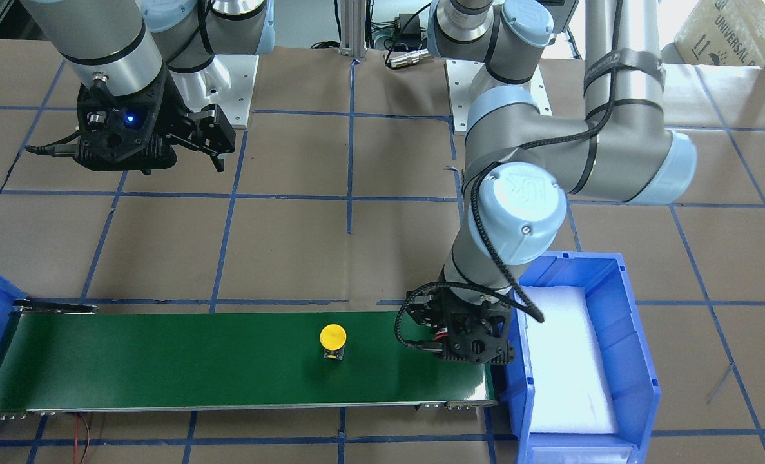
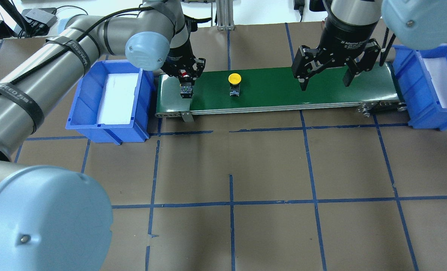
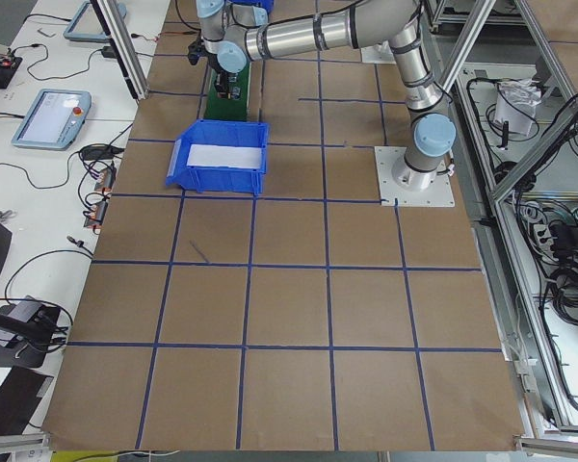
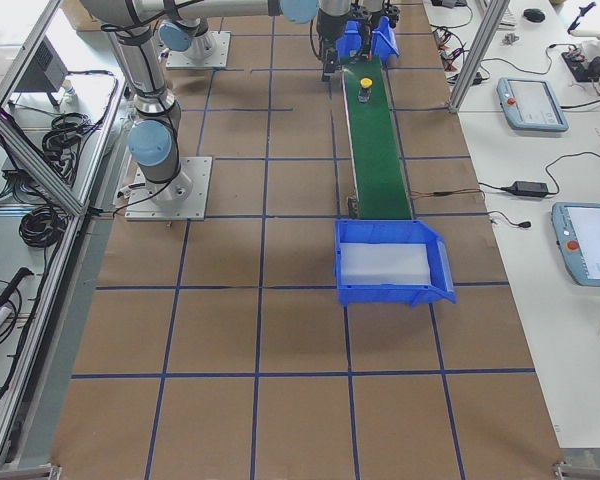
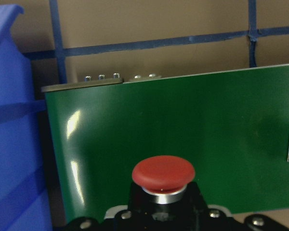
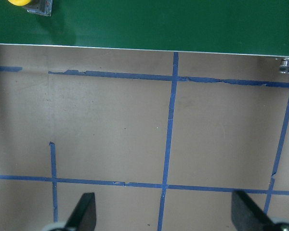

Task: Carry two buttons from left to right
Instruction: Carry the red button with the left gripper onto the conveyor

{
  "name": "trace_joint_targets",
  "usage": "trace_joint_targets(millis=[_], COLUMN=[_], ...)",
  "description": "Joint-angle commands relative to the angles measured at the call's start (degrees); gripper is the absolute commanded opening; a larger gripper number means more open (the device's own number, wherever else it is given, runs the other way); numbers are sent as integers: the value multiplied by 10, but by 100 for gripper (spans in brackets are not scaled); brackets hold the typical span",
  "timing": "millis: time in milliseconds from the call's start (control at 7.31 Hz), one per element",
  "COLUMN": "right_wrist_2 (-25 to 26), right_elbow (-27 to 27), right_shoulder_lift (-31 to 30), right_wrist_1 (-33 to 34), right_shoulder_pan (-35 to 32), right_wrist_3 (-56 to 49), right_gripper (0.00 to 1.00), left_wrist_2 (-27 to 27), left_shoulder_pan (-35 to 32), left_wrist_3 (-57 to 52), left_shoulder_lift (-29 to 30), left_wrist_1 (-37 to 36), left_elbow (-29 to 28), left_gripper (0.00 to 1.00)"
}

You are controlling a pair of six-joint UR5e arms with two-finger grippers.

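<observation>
The red mushroom-cap button (image 5: 163, 172) sits between the fingers of my left gripper (image 2: 186, 77), which is shut on its collar. Its grey block base (image 2: 186, 91) is at the left end of the green conveyor belt (image 2: 283, 88); I cannot tell whether it touches the belt. The yellow-cap button (image 2: 234, 79) stands upright on the belt a little to the right, but to the left in the front view (image 1: 332, 336). My right gripper (image 2: 324, 86) is open and empty, held high on the robot's side of the belt, with its fingers (image 6: 84, 211) wide apart.
A blue bin with white foam (image 2: 110, 98) sits next to the belt's left end. Another blue bin (image 2: 430, 86) sits at its right end. The brown paper table (image 2: 268, 169) has blue tape lines. The left arm's wrist (image 1: 517, 212) hangs over the belt end.
</observation>
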State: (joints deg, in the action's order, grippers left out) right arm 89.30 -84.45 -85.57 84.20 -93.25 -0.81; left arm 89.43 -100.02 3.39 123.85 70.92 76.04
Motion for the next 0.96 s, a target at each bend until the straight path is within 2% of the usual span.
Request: trace_joint_targets(millis=[0, 274, 410, 547, 821], right_wrist_2=[0, 1, 0, 2, 2], right_elbow=[0, 0, 0, 0, -1], right_shoulder_lift=[0, 0, 0, 0, 0], right_wrist_1=[0, 0, 0, 0, 0], right_shoulder_pan=[0, 0, 0, 0, 0], right_wrist_3=[0, 0, 0, -1, 0], right_gripper=[100, 100, 100, 100, 100], left_wrist_2=[0, -1, 0, -4, 0], left_shoulder_pan=[-3, -3, -2, -1, -1], left_wrist_3=[-18, -20, -20, -18, -17], left_shoulder_lift=[16, 14, 16, 17, 15], left_wrist_1=[-4, -5, -6, -6, -5], left_elbow=[6, 10, 7, 7, 4], left_gripper=[22, 22, 41, 99, 100])
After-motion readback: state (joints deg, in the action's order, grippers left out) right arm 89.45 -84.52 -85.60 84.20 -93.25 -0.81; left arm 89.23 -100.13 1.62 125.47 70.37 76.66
